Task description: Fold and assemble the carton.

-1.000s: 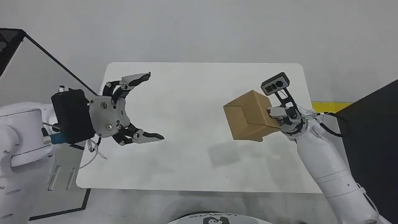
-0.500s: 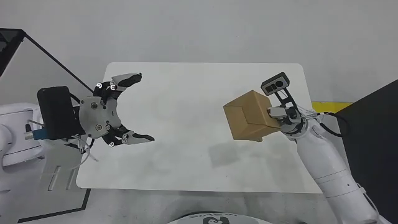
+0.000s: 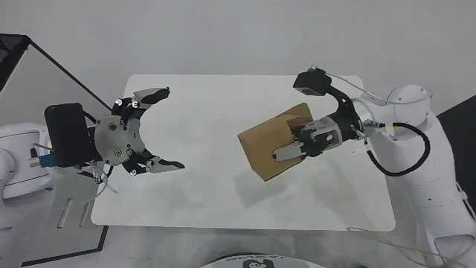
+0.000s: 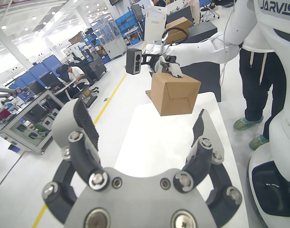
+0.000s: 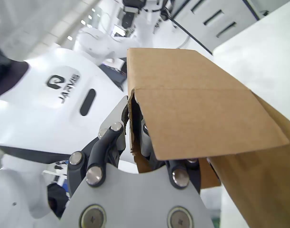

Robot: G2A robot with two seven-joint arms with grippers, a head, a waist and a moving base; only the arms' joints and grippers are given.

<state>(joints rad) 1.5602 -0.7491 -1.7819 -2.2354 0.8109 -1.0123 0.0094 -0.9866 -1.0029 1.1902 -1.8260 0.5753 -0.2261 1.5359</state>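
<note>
Holding the carton (image 3: 269,147) by one wall, my right gripper (image 3: 291,147) has one finger inside the open end and one outside, pinched on the cardboard. The carton hangs tilted over the right half of the table (image 3: 223,201). It looks lifted off the surface, though I can't be sure from above. Its closed end, flaps folded in, faces my left gripper (image 3: 167,128), which sits over the table's left edge, spread wide, holding nothing, well apart from the carton.
</note>
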